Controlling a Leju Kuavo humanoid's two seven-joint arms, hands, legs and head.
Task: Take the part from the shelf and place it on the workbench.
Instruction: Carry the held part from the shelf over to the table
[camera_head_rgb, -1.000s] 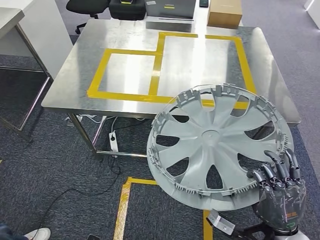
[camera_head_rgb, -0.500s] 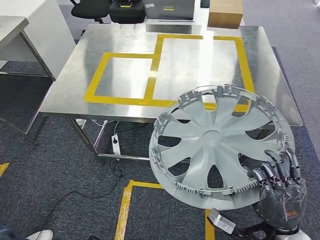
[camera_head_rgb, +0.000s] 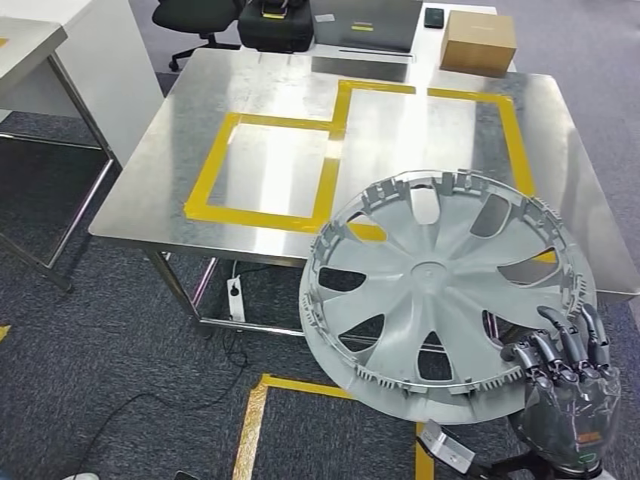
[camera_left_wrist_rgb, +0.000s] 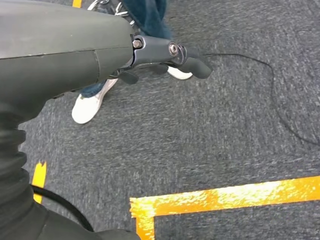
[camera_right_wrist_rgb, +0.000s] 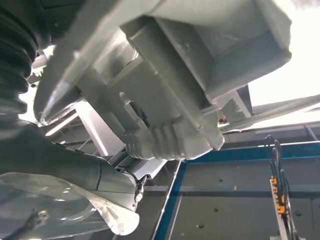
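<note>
Grey wheel cover (camera_head_rgb: 441, 290): gripped at its near rim by my right hand (camera_head_rgb: 570, 395), carried roughly flat with its far half overhanging the steel surface (camera_head_rgb: 264, 90) ahead; my left hand (camera_left_wrist_rgb: 166, 55) hung empty, fingers apart.

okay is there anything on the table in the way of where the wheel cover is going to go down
Nothing visible is. The right hand holds the wheel cover over the near edge of the workbench, and the taped squares are bare. The cardboard box and laptop lie on a desk beyond the far edge.
</note>
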